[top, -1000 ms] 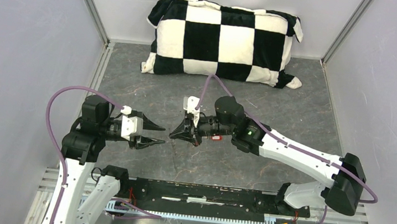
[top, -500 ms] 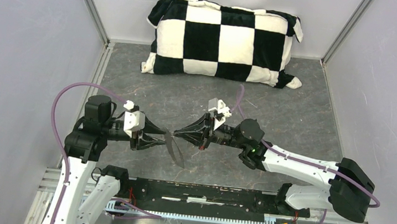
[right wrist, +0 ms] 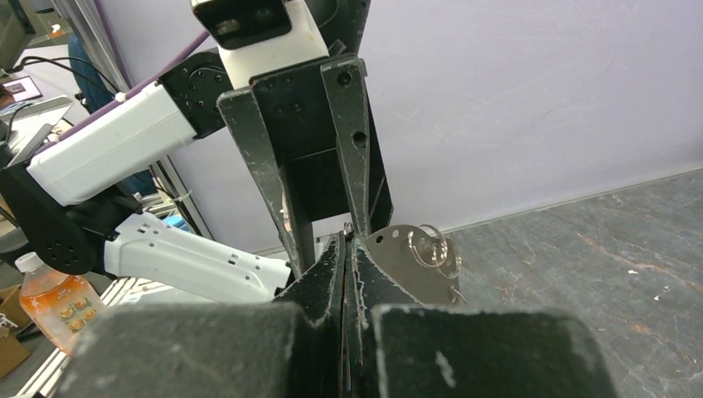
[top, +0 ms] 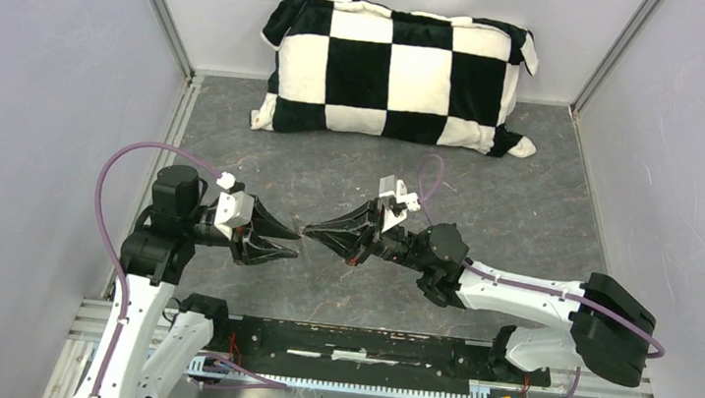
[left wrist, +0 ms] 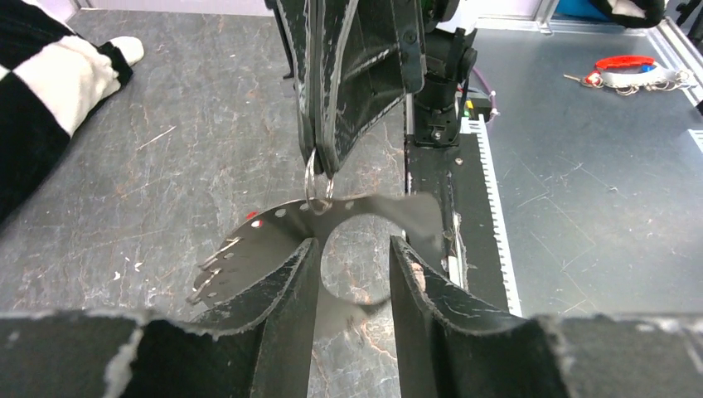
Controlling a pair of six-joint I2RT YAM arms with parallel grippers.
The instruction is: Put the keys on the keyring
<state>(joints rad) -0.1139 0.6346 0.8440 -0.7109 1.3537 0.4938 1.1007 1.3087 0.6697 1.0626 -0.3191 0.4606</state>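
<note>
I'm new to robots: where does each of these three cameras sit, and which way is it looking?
Top external: high behind the robot, looking down on the table, checkered pillow, left arm and right arm.
Left wrist: on the left arm, looking past its own fingers at the right gripper pinching the keyring.
Right wrist: on the right arm, looking over its own shut fingers at the left gripper.
Shared: both wrist views show the keyring.

The keyring (left wrist: pixel 373 205) is gleaming as glossy metal, the tabletop (left wrist: pixel 166 166) is looking matt and scuffed, the pillow (top: pixel 397 70) is showing plush cloth.
</note>
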